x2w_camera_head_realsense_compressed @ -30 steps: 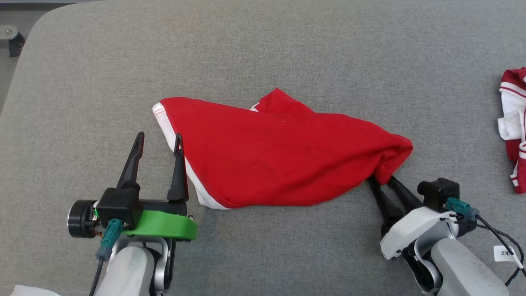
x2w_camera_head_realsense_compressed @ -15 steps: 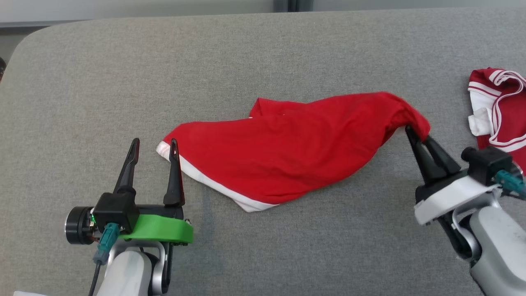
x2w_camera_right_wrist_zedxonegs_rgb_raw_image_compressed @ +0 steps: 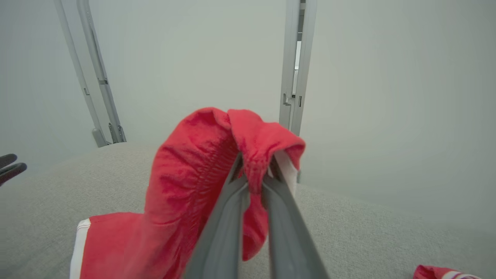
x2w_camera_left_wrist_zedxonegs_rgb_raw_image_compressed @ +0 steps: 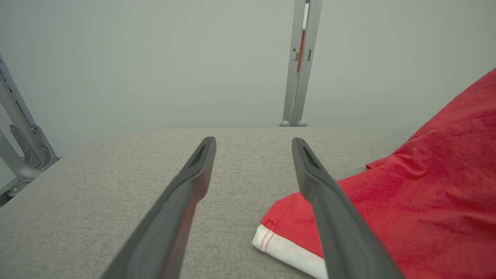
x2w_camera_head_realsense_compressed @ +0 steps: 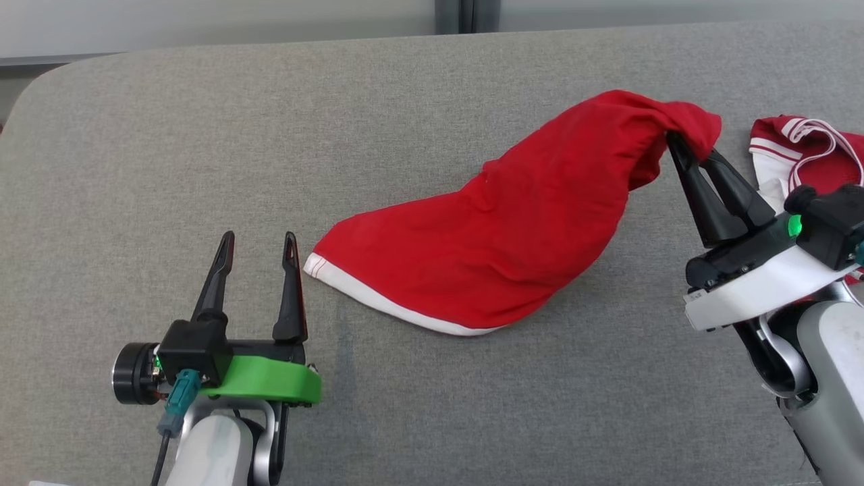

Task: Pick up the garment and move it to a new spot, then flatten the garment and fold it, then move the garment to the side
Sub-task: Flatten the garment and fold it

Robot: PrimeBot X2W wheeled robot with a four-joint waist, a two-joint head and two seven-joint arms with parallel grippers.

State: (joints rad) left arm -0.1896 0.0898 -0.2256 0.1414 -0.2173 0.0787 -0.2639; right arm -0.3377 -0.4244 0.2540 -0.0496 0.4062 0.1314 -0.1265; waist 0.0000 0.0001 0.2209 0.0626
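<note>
Right fingers (x2w_camera_head_realsense_compressed: 702,202) pinched shut on one end of red garment (x2w_camera_head_realsense_compressed: 513,250), that end raised above grey tabletop (x2w_camera_head_realsense_compressed: 202,135), rest draped down toward left fingers (x2w_camera_head_realsense_compressed: 291,297), white hem just beside them, left fingers spread wide, empty

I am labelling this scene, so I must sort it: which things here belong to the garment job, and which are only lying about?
Job:
red garment, pinched at one end by the shut right gripper
open left gripper, close beside it

Lying about:
red-and-white garment at the right edge
grey posts behind
</note>
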